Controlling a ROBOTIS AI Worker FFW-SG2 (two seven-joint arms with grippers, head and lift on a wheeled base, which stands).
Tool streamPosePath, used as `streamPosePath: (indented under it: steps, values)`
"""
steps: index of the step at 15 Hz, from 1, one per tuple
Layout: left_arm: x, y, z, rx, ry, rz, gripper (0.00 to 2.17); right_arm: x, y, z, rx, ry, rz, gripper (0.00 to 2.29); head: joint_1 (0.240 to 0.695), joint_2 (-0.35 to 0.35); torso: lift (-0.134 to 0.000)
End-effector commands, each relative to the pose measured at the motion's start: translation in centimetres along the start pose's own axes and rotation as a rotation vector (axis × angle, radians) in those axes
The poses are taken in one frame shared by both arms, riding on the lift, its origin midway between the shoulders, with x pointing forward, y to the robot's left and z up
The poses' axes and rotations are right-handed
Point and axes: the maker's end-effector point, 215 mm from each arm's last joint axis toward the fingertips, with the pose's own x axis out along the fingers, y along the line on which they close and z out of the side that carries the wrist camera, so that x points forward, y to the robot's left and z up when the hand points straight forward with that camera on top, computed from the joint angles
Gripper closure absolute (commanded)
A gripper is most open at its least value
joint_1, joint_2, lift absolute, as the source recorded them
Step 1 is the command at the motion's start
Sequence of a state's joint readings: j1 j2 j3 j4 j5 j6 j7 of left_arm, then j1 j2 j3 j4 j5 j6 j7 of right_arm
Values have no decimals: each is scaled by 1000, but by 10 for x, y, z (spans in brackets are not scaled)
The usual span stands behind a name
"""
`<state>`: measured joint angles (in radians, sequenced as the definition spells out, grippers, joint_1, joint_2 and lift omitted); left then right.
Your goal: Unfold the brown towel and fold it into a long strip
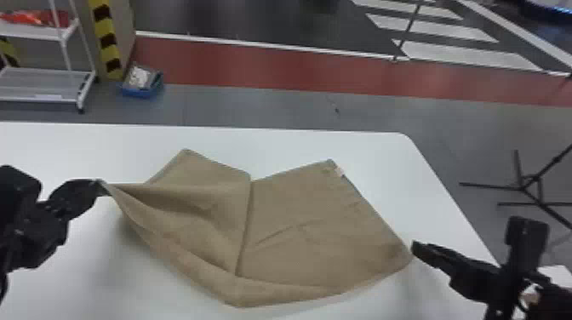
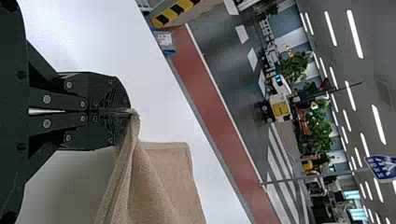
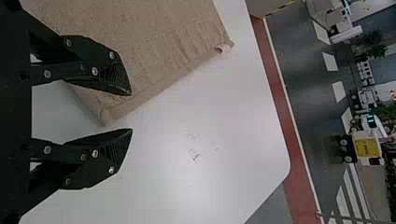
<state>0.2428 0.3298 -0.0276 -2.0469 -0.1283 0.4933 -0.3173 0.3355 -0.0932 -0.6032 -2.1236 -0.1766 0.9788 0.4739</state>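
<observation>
In the head view my left gripper [image 1: 102, 187] holds up the left corner of the brown towel [image 1: 298, 221]; the left wrist view has this gripper [image 2: 130, 112] shut on the pinched towel corner [image 2: 135, 140]. The towel spreads over the table, a crease down its middle, its left part raised in folds and its near edge curving. My right gripper [image 1: 415, 249] is at the towel's right corner. Seen from the right wrist, that gripper [image 3: 131, 112] stands open, the towel's corner [image 3: 106, 114] near its fingertips, and a small tag [image 3: 224, 48] sits at a farther corner.
The white table [image 1: 361, 147] has its far edge and right edge in view. Beyond it on the floor are a white rack [image 1: 47, 72], a blue bin [image 1: 142, 83] and, to the right, a black stand [image 1: 523, 187].
</observation>
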Motion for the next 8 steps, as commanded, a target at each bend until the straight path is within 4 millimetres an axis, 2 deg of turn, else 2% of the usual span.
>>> streamPosePath:
  steps: [1,3,5,6,8]
  values:
    - [-3,8,-5,-5,8,14,1953,-20,-23,3,-114,16,-97,33,695,-240,-123]
    - [-4,12,-5,-5,7,22,1953,-39,-37,23,-256,-15,-151,53,695,-258,-123]
    - [-4,8,-3,-8,3,14,1953,-55,-24,66,-534,-119,-124,66,695,-269,-123]
    - [-5,3,-4,-14,3,6,1953,-63,-15,86,-743,-157,-122,66,695,-273,-123]
    - [-6,-3,0,-14,-3,-3,1953,-67,-1,88,-1005,-133,-102,66,695,-279,-123]
